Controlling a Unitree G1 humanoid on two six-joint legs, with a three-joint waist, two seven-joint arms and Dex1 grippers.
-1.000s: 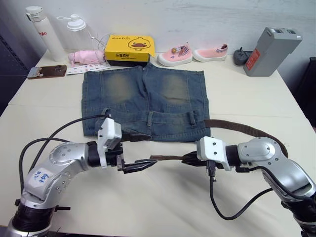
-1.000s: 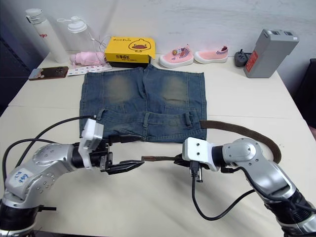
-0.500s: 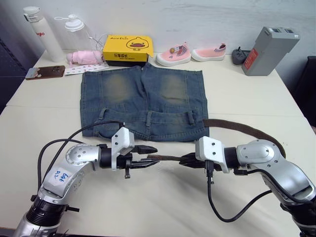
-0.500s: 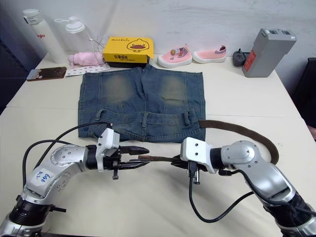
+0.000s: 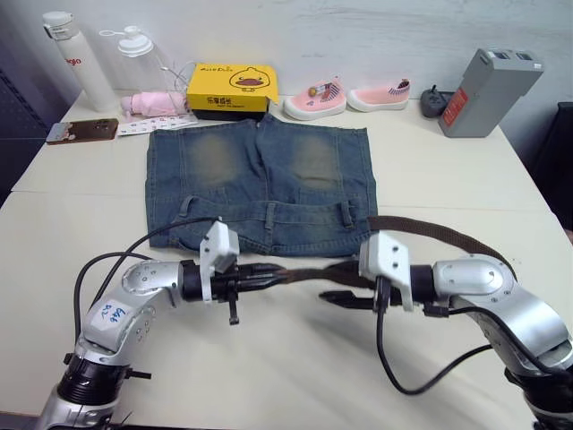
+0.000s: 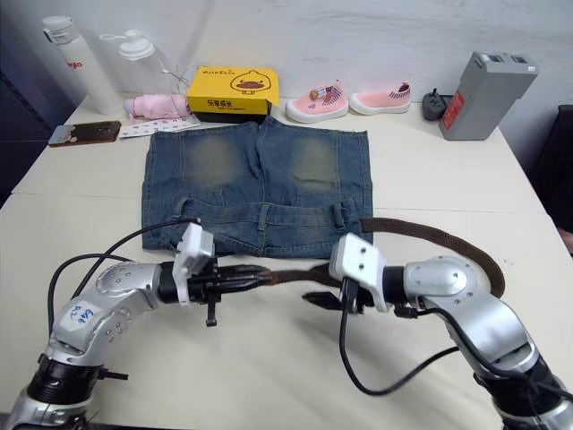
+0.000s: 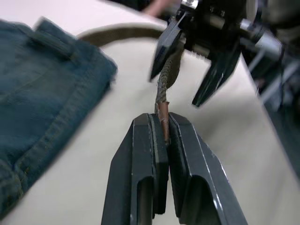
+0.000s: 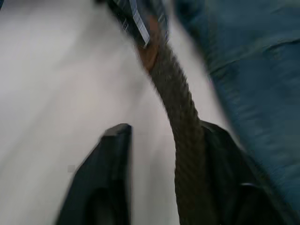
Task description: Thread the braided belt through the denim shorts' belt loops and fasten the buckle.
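The braided belt [image 5: 448, 238] is a narrow dark-brown woven strap that leaves the right side of the denim shorts [image 5: 261, 184] at the waistband, loops out over the pale table [image 5: 295, 376], and curves back toward the middle in front of the shorts. Its free end is a smooth reddish-brown tip [image 7: 162, 118], pinched flat between the closed fingers of the left gripper [image 7: 161, 136] just in front of the waistband edge. From there the weave runs straight to the right gripper [image 6: 327, 291], whose two black fingers are spread apart, the strap lying against one of them; whether that finger presses on it is hard to judge in the blurred wrist view. The shorts lie flat, blue with faded tan patches on both legs, waistband toward the robot, with belt loops [image 5: 346, 213] standing along it.
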